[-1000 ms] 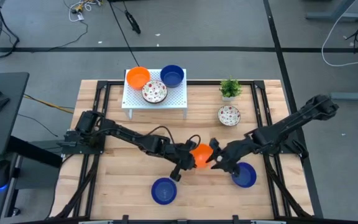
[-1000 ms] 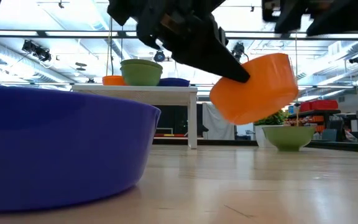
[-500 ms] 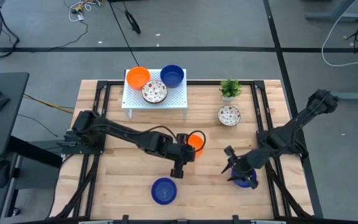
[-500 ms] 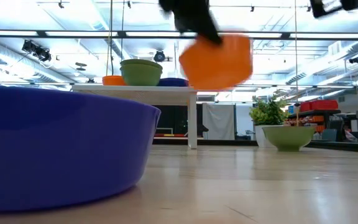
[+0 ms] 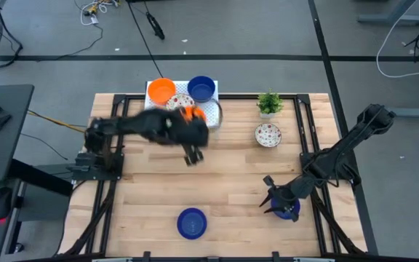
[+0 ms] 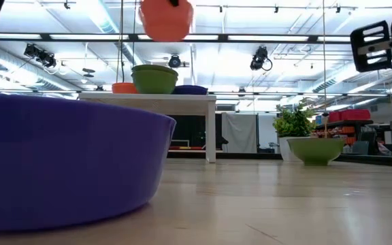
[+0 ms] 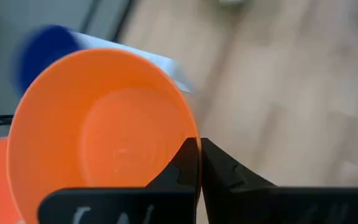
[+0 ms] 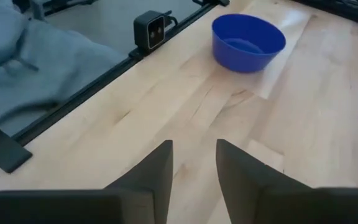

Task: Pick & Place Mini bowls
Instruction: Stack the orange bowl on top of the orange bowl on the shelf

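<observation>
At the near edge of the desk (image 5: 144, 211) a blue bowl (image 5: 191, 223) sits alone, with no arm over it. A little farther in, on the right side, the right gripper (image 5: 270, 201) hangs low beside a second blue bowl (image 5: 289, 209), which sits just past it toward the desk's right edge. Its two fingers are a little apart and hold nothing. Farther back, the left gripper (image 5: 188, 135) is up in the air, pinching the rim of an orange bowl (image 5: 188, 113) between closed fingers. In the low view this bowl hangs high above the white rack (image 5: 204, 115). The rack is right under and just behind it, at the far side of the desk. On the rack sit another orange bowl (image 5: 161, 91), a dark blue bowl (image 5: 201, 88) and a speckled bowl (image 5: 179, 104). I think the held bowl must go down onto the rack, into the orange bowl at its back left. The left arm is the one close to it. To the right of the rack stand a green plant (image 5: 269, 103) and one more speckled bowl (image 5: 268, 135).
</observation>
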{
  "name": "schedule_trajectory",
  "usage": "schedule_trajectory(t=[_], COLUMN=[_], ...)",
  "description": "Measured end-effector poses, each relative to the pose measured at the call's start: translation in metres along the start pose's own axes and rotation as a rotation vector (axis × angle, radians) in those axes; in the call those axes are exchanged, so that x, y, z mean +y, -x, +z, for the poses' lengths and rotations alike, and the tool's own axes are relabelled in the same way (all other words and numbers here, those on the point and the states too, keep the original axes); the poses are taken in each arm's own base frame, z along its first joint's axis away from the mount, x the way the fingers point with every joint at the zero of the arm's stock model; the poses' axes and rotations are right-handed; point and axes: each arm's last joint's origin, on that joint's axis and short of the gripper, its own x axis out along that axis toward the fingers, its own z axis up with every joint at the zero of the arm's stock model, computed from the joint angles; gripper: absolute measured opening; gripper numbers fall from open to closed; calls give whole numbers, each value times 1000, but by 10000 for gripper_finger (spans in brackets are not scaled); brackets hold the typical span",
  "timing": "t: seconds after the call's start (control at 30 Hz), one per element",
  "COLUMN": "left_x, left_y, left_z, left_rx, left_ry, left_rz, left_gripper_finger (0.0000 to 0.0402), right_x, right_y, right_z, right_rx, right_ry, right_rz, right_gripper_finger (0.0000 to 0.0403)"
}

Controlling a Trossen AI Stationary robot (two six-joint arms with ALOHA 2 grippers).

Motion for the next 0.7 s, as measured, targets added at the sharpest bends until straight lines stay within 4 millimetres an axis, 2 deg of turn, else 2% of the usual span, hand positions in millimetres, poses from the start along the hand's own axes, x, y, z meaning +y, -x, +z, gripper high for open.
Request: schedule_trajectory(t=[0.07,0.13,0.23,0.37,0.5,0.7], left_x=[27,53,91,144,176,201], left_y=[3,-3,-12,-24,-51,-90], left_z=[1,2,0,-12,-22,-30], left_rx=[-11,-3,25,119,185,168], left_ry=[35,85,139,280,363,425], left_rz=[84,199,273,344,350,245], left_gripper_finger=[4,4,4,4,4,5], right_x=[0,0,0,0,0,0], right_y=[0,0,0,0,0,0], right_z=[0,1,1,1,1,1], right_rx=[-1,-17,-17,-16,-11,-10], right_ry=[-1,-3,-1,1,6,6], right_rz=[-2,-2,-2,-2,-2,-2], right_gripper_finger=[117,113,108,103,100,100])
